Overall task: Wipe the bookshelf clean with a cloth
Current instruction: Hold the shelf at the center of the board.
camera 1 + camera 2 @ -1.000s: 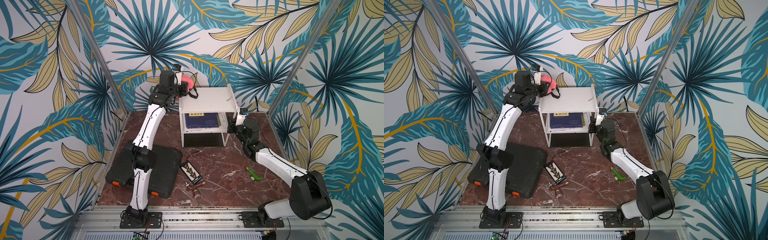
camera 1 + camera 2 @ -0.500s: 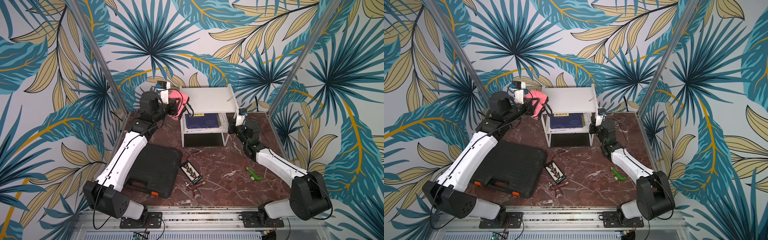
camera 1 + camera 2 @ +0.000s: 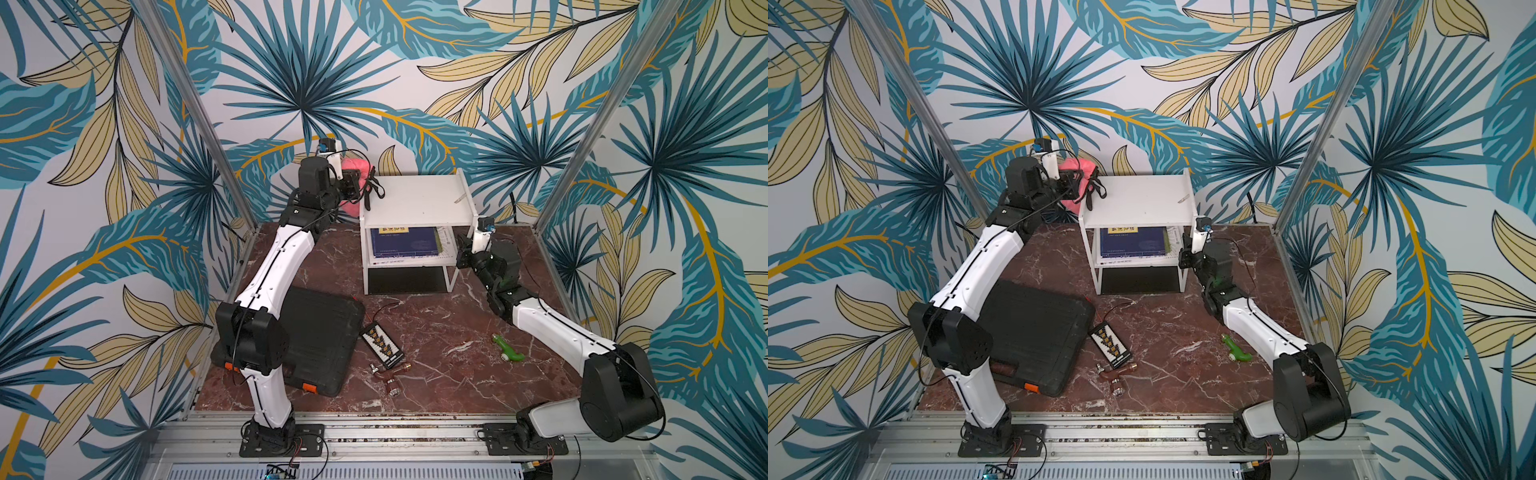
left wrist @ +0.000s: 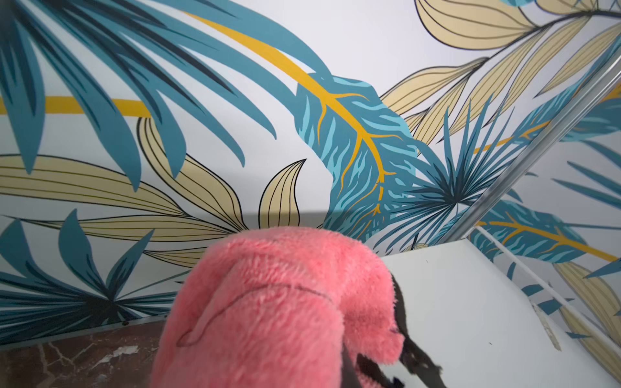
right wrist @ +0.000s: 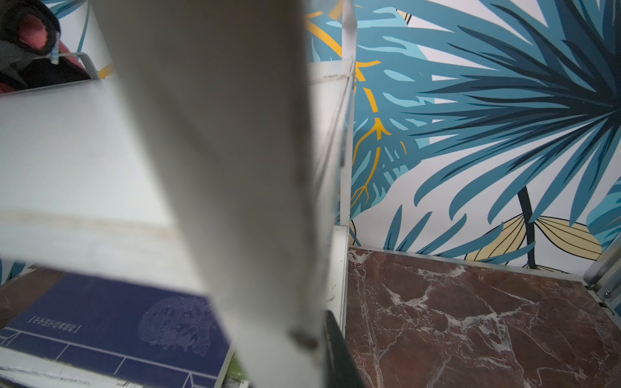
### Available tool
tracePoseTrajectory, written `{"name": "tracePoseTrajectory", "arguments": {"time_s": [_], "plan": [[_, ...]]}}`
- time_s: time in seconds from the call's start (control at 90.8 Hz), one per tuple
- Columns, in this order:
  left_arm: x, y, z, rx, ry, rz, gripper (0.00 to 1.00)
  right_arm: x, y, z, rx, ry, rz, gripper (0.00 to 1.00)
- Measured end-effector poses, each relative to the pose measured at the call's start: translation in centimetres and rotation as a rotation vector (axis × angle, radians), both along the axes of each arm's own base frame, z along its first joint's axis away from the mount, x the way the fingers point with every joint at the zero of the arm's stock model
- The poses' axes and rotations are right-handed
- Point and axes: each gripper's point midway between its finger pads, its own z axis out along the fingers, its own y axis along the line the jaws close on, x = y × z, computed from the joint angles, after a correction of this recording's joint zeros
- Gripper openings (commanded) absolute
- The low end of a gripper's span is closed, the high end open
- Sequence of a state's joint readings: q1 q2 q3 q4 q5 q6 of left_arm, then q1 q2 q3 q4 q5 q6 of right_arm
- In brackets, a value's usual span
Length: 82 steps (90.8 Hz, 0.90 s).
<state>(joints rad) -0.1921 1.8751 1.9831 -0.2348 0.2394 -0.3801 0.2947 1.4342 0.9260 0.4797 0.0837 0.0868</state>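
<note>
The white bookshelf stands at the back of the table. My left gripper is shut on the bunched pink cloth at the top shelf's left rear corner. The cloth's dark trim hangs over the left rail onto the shelf. In the left wrist view the cloth hides the fingers, beside the top shelf. My right gripper is shut on the bookshelf's front right leg. One dark finger shows against the leg.
A blue book lies on the lower shelf. A black ribbed case sits under the left arm. A small black connector board, brown fittings and a green toy lie on the marble table.
My left gripper carried the cloth off the shelf's left side and down, then back up to the top shelf's left rear corner. My right gripper stayed on the leg.
</note>
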Motion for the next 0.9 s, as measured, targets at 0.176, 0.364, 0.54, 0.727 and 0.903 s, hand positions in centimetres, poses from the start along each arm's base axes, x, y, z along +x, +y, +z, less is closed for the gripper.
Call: {"name": "tracePoseTrajectory", "arguments": {"time_s": [0.176, 0.364, 0.54, 0.727, 0.903], "plan": [[3.5, 1.5, -1.2, -0.066, 0.044, -0.061, 0.0, 0.0, 0.0, 0.0, 0.003, -0.006, -0.002, 0.0], [3.8, -2.3, -4.1, -0.074, 0.097, -0.164, 0.0, -0.2, -0.5, 0.0, 0.015, -0.004, -0.02, 0.0], [1.0, -2.0, -5.2, -0.08, 0.126, -0.167, 0.0, -0.5, -0.5, 0.0, 0.01, -0.005, -0.017, 0.0], [2.2, -3.1, -3.5, -0.092, 0.084, -0.223, 0.0, -0.7, -0.6, 0.0, 0.011, -0.006, -0.017, 0.0], [1.4, -3.3, -4.0, -0.089, 0.067, -0.244, 0.0, -0.8, -0.5, 0.0, 0.012, -0.009, -0.014, 0.0]]}}
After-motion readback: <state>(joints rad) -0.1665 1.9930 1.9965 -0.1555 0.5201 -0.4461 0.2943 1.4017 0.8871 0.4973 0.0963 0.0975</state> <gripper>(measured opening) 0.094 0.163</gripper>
